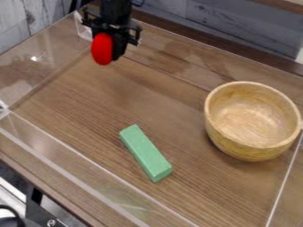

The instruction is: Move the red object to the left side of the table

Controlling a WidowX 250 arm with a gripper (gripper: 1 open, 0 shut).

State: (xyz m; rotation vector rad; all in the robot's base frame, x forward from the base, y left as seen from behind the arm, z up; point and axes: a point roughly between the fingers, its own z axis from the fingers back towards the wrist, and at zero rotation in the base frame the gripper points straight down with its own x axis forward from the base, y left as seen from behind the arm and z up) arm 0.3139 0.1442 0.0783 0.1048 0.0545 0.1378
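A single camera looked down at a slant from above the near corner of the desk (95,106) — close enough that its near edge was cropped, while the far acrylic wall (219,40) ran diagonally across the top.

Green block (144,152) lying flat, angled, near front centre; wooden bowl (252,120) upright, at right, well apart from block.
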